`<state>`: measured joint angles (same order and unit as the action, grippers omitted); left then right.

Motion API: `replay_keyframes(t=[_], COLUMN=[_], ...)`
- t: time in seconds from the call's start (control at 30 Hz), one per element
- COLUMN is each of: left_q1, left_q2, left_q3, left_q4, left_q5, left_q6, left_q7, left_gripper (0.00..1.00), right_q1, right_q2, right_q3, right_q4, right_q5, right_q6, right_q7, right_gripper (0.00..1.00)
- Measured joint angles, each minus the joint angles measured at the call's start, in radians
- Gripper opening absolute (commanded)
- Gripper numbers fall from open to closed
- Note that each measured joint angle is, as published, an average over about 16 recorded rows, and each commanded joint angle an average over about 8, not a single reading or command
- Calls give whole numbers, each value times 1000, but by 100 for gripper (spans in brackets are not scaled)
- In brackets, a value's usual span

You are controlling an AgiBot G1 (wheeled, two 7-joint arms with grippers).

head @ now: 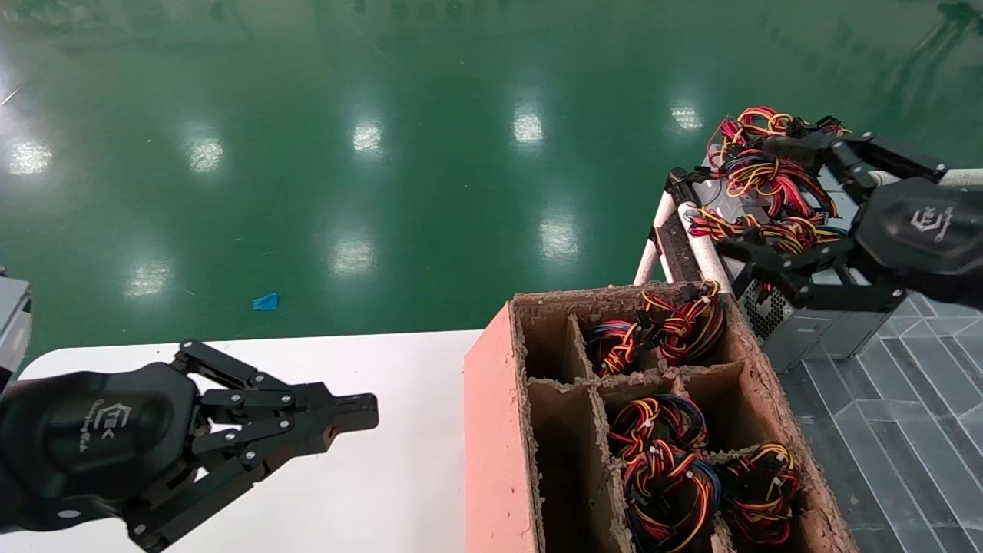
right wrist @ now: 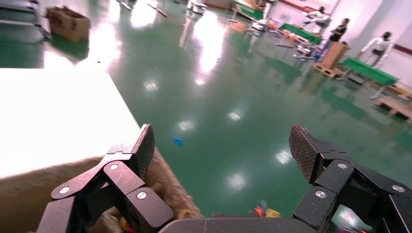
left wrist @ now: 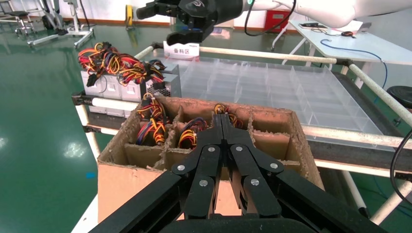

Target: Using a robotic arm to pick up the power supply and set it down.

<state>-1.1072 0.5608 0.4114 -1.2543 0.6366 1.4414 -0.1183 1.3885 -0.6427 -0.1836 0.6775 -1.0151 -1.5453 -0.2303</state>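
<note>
Power supplies [head: 799, 326], silver-grey with tangled coloured wires, stand on a rack beyond the divided cardboard box [head: 491, 430]. Right tool [head: 756, 196] hovers above them, fingers spread wide, holding nothing. Left tool [head: 361, 415] hangs over the white table [head: 399, 491], fingers pressed together.

Power supplies [head: 799, 326] mostly buried under wire bundles [head: 768, 180]; cardboard box [head: 491, 430] cut by lower edge

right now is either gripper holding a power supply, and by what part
Nothing is held. The right gripper is open above the power supplies on the rack, fingers empty. The left gripper is shut on nothing over the white table.
</note>
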Motion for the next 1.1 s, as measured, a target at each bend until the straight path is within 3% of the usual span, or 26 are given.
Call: replay_keyframes(t=[1.1], left_q1=[0], left_q2=[0], left_q3=[0], left_q4=[0], left_q5=[0], left_q6=[0], left_q7=[0], left_gripper=[100], right_q1=[-294], right_q2=[29], right_q3=[-90], right_q4=[568], right_q5=[266], right_q6=[46], right_q7=[389], right_gripper=[100])
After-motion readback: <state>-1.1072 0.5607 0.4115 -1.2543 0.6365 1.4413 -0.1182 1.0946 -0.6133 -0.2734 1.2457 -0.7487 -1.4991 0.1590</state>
